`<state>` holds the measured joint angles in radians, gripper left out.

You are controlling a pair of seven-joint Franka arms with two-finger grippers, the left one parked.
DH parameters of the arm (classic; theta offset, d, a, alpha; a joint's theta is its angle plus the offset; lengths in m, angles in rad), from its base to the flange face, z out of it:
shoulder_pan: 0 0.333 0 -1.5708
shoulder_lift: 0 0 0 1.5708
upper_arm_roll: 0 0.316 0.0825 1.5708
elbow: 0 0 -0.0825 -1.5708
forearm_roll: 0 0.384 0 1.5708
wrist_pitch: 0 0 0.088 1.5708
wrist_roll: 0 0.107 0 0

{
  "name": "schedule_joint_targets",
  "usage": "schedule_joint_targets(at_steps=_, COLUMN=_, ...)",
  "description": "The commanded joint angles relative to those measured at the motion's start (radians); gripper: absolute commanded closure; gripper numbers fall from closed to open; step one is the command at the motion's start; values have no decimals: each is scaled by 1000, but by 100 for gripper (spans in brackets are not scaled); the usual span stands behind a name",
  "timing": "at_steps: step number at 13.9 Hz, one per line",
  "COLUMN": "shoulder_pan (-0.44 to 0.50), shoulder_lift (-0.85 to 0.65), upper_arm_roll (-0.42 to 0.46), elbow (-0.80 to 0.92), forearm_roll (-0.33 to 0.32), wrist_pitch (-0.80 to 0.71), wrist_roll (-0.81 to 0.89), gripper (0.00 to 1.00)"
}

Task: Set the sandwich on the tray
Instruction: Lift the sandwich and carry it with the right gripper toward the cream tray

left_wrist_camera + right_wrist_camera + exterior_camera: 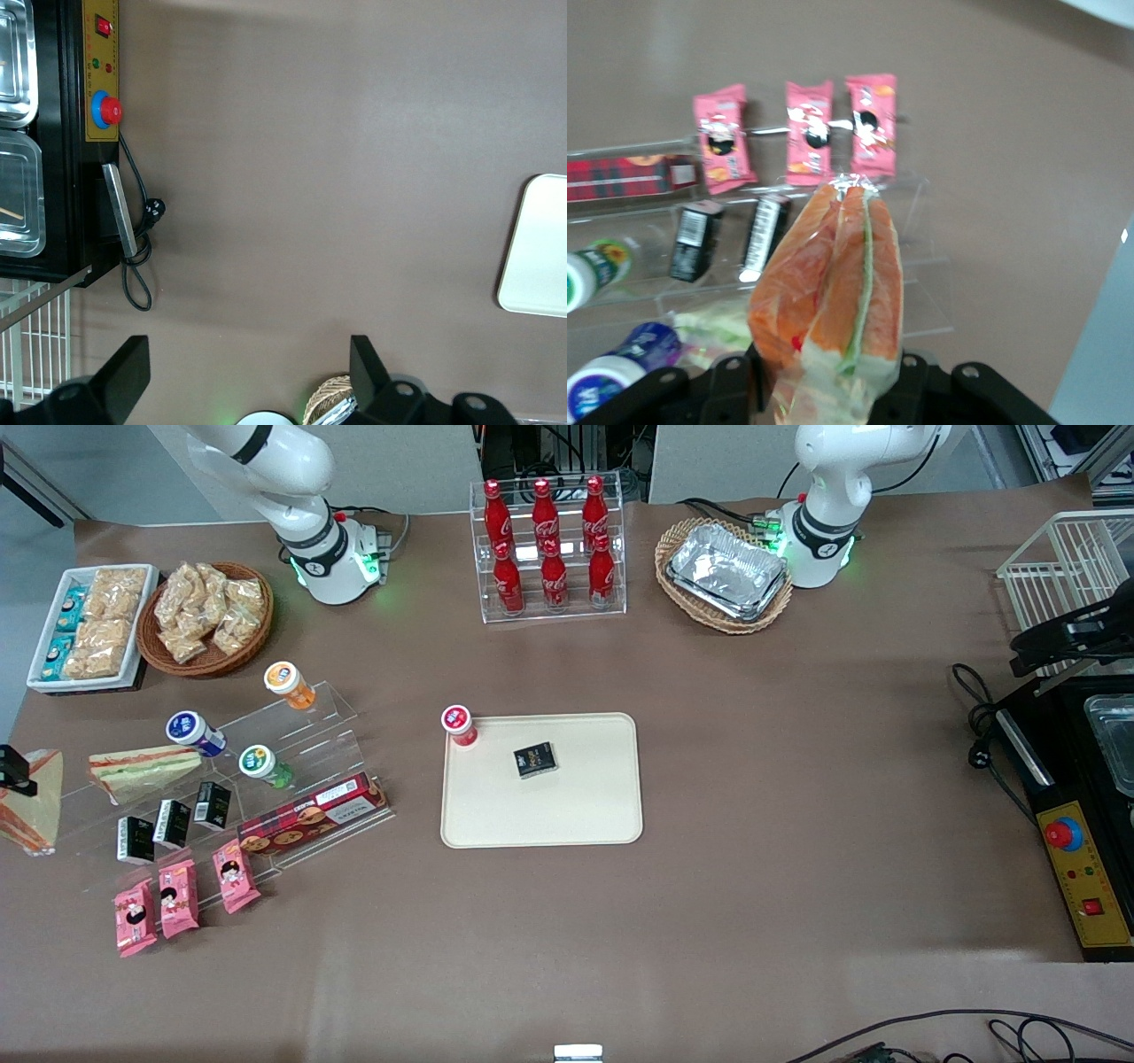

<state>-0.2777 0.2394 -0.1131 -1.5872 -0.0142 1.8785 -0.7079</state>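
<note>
A: Gripper position?
B: At the working arm's end of the tabletop, above the clear acrylic step rack, well apart from the tray.
A: Fingers?
B: Pinching the sandwich at its wide bread end; the wedge's tip points away from the wrist, orange-red filling band and thin green line showing. In the front view it hangs beside the rack.
A: Tray contents?
B: Red-capped bottle at one corner, small black box near the middle.
A: Other wedge?
B: The green-sided sandwich lies on the rack.
</note>
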Motion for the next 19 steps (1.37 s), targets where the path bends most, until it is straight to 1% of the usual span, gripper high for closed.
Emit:
schedule_joint_targets(at_steps=1, shoulder_pan=3, shoulder_lift=-3, upper_arm_roll=88, elbow=41, forearm_roll=22, wrist_pitch=-70, wrist_roll=-111, gripper=51)
schedule_joint_targets(at_steps=2, shoulder_pan=3, shoulder_lift=-9, upper_arm_roll=140, elbow=42, forearm_roll=20, wrist_pitch=-73, wrist_roll=-148, gripper=51)
schedule_joint_targets(at_steps=4, shoulder_pan=3, shoulder_lift=-9, upper_arm_roll=246, elbow=41, forearm_roll=20, wrist_pitch=-88, wrist_roll=-162, gripper=51)
schedule_joint_targets(at_steps=6, shoulder_pan=5, shoulder_lift=-8, upper_arm_roll=376, elbow=41, forearm_roll=14, wrist_pitch=-88, wrist_roll=-180, gripper=51)
schedule_joint_targets(at_steps=7, shoulder_pan=9, shoulder_lift=-6, upper_arm_roll=450, elbow=42, forearm_roll=8, wrist_pitch=-87, wrist_roll=-174, gripper=51)
schedule_joint_targets(at_steps=8, shoulder_pan=32, shoulder_lift=3, upper_arm_roll=495, elbow=41, forearm_roll=2, wrist_pitch=-84, wrist_roll=-171, gripper=51)
schedule_joint_targets(at_steps=9, shoulder_pan=78, shoulder_lift=18, upper_arm_roll=509, elbow=41, forearm_roll=-9, wrist_pitch=-79, wrist_roll=-165, gripper=51)
schedule_joint_targets(at_steps=11, shoulder_pan=213, shoulder_lift=49, upper_arm_roll=509, elbow=42, forearm_roll=-33, wrist_pitch=-55, wrist_roll=-159, gripper=51)
schedule_joint_targets(at_steps=12, shoulder_pan=283, shoulder_lift=66, upper_arm_roll=507, elbow=41, forearm_roll=-58, wrist_pitch=-24, wrist_roll=-128, gripper=51)
schedule_joint_targets(at_steps=13, shoulder_pan=334, shoulder_lift=98, upper_arm_roll=509, elbow=41, forearm_roll=-85, wrist_pitch=0, wrist_roll=-86, gripper=51)
schedule_joint_targets(at_steps=16, shoulder_pan=445, shoulder_lift=191, upper_arm_roll=507, elbow=41, forearm_roll=-113, wrist_pitch=86, wrist_roll=-68, gripper=51)
schedule_joint_targets(at_steps=19, shoulder_pan=528, shoulder_lift=268, upper_arm_roll=506, elbow=41, forearm_roll=-200, wrist_pitch=131, wrist_roll=-49, gripper=51)
